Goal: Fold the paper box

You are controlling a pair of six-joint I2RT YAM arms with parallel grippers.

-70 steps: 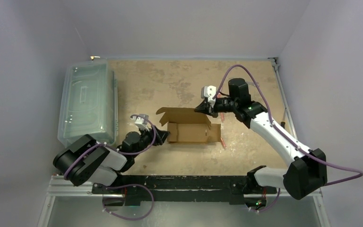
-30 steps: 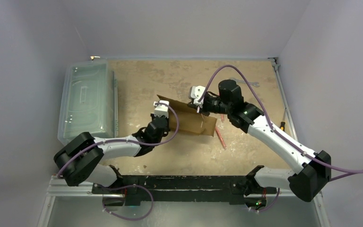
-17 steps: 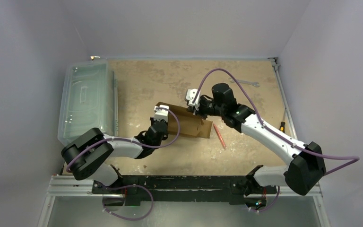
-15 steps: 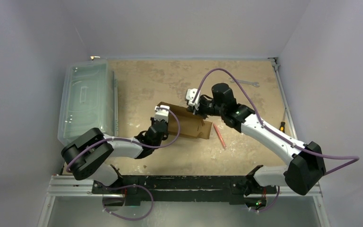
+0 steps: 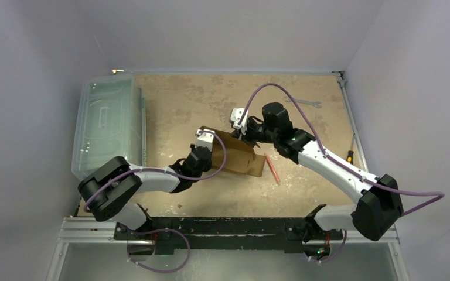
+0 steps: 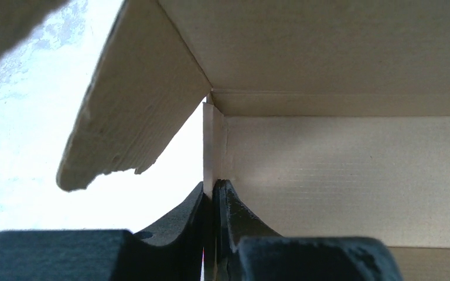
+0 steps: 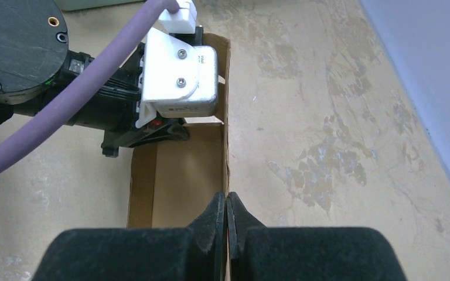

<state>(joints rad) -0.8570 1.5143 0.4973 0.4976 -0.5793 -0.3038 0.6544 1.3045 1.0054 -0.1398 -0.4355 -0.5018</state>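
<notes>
**Top view.** The box (image 5: 237,157), brown corrugated card and partly folded, lies near the middle of the worktop (image 5: 211,96), between the two arms. The left arm (image 5: 152,177) meets its left end. The right arm (image 5: 334,164) meets its far side from the right. Whether the box rests on the worktop or is lifted cannot be told.

**Left wrist view.** The left jaws are pressed together on a thin upright card edge at an inner corner of the box. A wall runs off to the right and a panel lies overhead. A flap (image 6: 135,111) with a rough lower edge hangs at the left against the bright worktop.

**Right wrist view.** The right jaws pinch the top edge of a box wall that runs straight away from the camera. At the wall's far end lie the left arm's white camera housing (image 7: 179,82) and dark fingers (image 7: 152,133).

**Other items.** A clear bin (image 5: 108,126) stands along the left edge, well apart from the box. A red stick (image 5: 271,168) lies just right of the box. A wrench (image 5: 306,103) lies near the far right corner.
</notes>
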